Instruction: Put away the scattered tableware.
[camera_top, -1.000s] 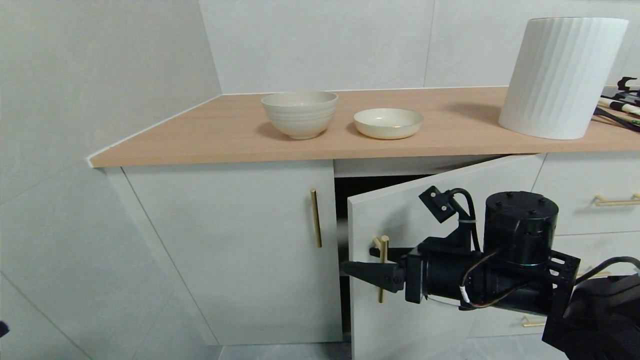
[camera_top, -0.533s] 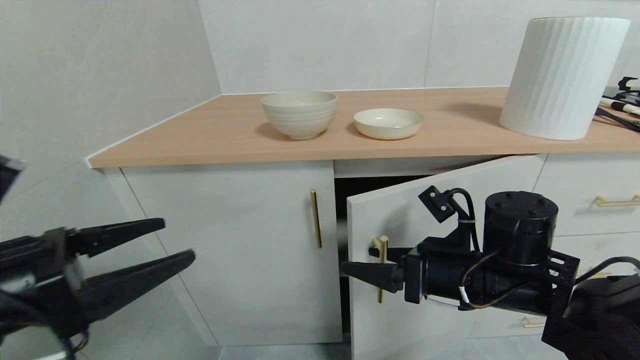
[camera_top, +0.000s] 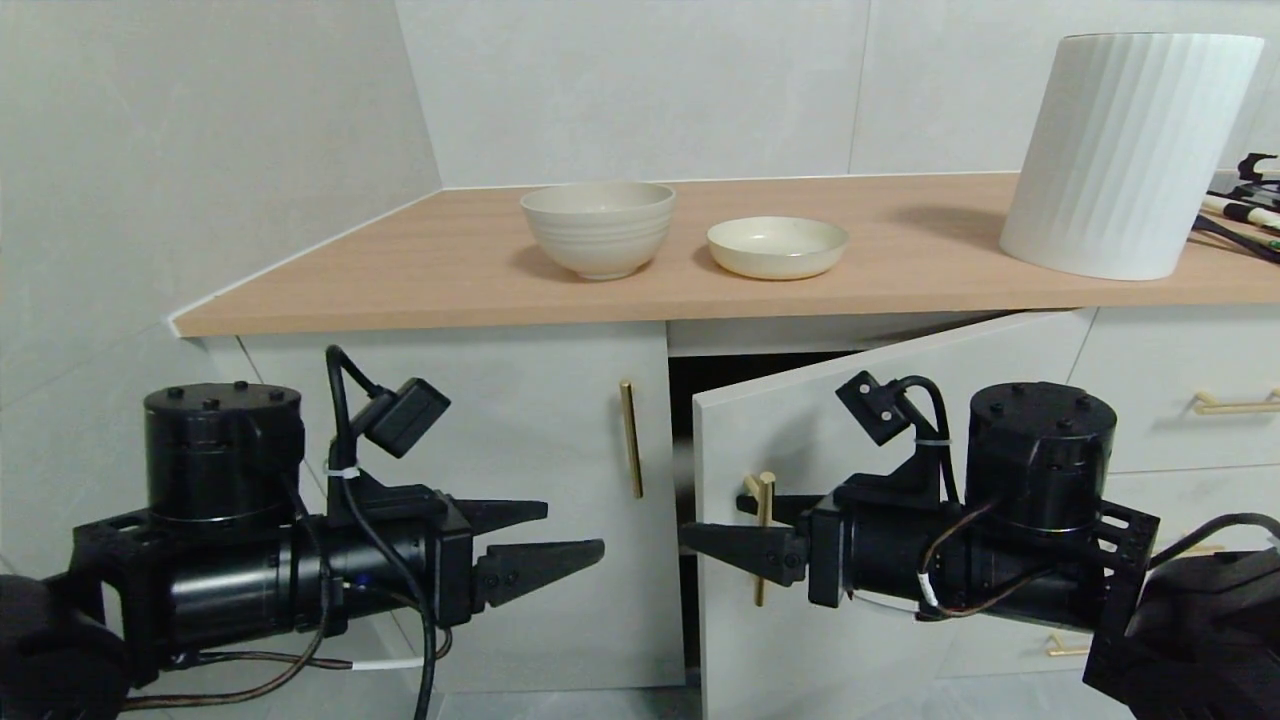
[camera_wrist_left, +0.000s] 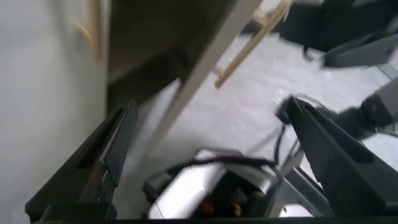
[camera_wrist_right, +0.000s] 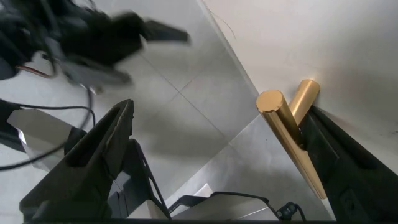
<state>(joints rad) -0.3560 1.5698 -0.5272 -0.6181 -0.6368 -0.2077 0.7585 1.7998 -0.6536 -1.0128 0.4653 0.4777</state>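
**Head view:** The bowl (camera_top: 598, 228) and shallow dish (camera_top: 777, 246) sit side by side on the far countertop (camera_top: 400, 280), with neither gripper near them. Below, the right cabinet door (camera_top: 780, 420) stands ajar. The right gripper (camera_top: 735, 525) has its fingers spread around the brass handle (camera_top: 768, 492), not clamped on it. The left gripper (camera_top: 570, 530), spread and empty, hovers before the closed left door (camera_top: 480, 420).

**Left wrist view:** The ajar door's edge (camera_wrist_left: 205, 68) lies just ahead, so a wider swing could strike these fingers.

**Right wrist view:** The handle (camera_wrist_right: 292, 134) seems to rest against one finger (camera_wrist_right: 354, 168) only, so it could slip free.

No writing is legible in any view.
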